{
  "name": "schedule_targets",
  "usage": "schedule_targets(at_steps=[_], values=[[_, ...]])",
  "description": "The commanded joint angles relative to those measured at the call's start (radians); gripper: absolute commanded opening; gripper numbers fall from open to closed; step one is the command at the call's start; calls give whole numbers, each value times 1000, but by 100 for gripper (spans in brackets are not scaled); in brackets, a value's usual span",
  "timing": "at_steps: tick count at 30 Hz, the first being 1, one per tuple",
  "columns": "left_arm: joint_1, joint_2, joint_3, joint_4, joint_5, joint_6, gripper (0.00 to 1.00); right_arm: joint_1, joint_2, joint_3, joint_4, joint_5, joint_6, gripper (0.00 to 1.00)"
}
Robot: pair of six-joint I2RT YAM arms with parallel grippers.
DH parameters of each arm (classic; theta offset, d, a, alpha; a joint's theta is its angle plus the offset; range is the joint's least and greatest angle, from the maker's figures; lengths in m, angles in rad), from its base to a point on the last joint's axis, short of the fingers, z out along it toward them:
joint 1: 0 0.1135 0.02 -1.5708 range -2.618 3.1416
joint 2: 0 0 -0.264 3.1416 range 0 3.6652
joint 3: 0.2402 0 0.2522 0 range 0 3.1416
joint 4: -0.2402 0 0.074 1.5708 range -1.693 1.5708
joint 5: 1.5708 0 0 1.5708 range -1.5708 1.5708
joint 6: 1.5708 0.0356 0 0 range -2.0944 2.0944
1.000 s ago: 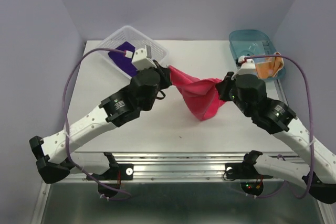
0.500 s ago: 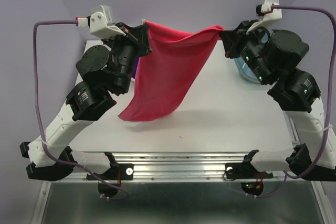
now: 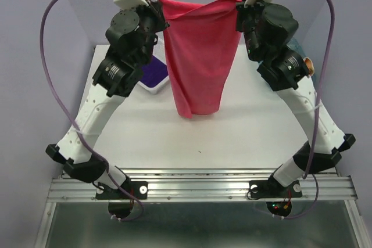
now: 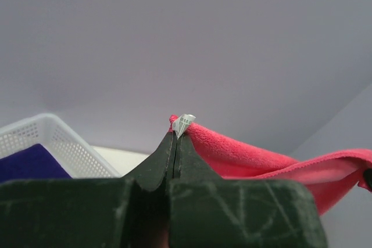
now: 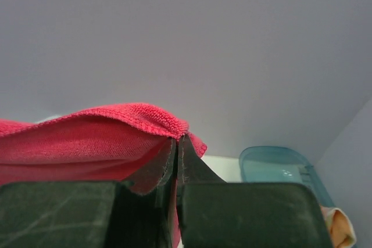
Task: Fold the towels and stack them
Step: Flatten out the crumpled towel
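The pink-red towel (image 3: 200, 50) hangs spread between both raised arms, its lower end dangling just above the table. My left gripper (image 3: 163, 5) is shut on its upper left corner, where a white tag (image 4: 185, 124) sticks out above the pink-red towel (image 4: 244, 154). My right gripper (image 3: 239, 3) is shut on the upper right corner of the pink-red towel (image 5: 104, 137). The dark purple towel (image 3: 152, 74) lies in the white basket (image 3: 158, 89); it also shows in the left wrist view (image 4: 32, 164). The orange towel (image 3: 307, 65) peeks out behind the right arm and shows as an orange towel edge (image 5: 340, 227) in the right wrist view.
A blue-green plastic tub (image 5: 279, 166) stands at the back right of the table. The white basket (image 4: 64, 143) stands at the back left. The white table (image 3: 203, 137) lies below the hanging towel. Purple cables loop from both wrists.
Both arms have risen higher, lifting the pink-red towel off the table so that it hangs straight down instead of trailing to the left.
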Motion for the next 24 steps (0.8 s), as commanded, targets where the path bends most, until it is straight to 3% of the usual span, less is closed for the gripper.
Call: schedule_targets(at_steps=[1, 3, 7, 14, 17, 24], values=[[105, 114, 120, -1, 191, -44, 0, -153, 58, -15, 150, 20, -81, 1], [159, 214, 227, -35, 271, -60, 0, -266, 105, -2, 151, -93, -34, 1], [227, 346, 348, -24, 408, -56, 0, -379, 188, 61, 153, -262, 28, 1], [231, 376, 382, 36, 511, -67, 0, -405, 231, 203, 110, -408, 40, 1], [230, 301, 334, 40, 627, -97, 0, -407, 114, 125, 111, -474, 90, 1], [198, 36, -18, 123, 783, -197, 0, -407, -190, -80, -10, -640, 218, 1]])
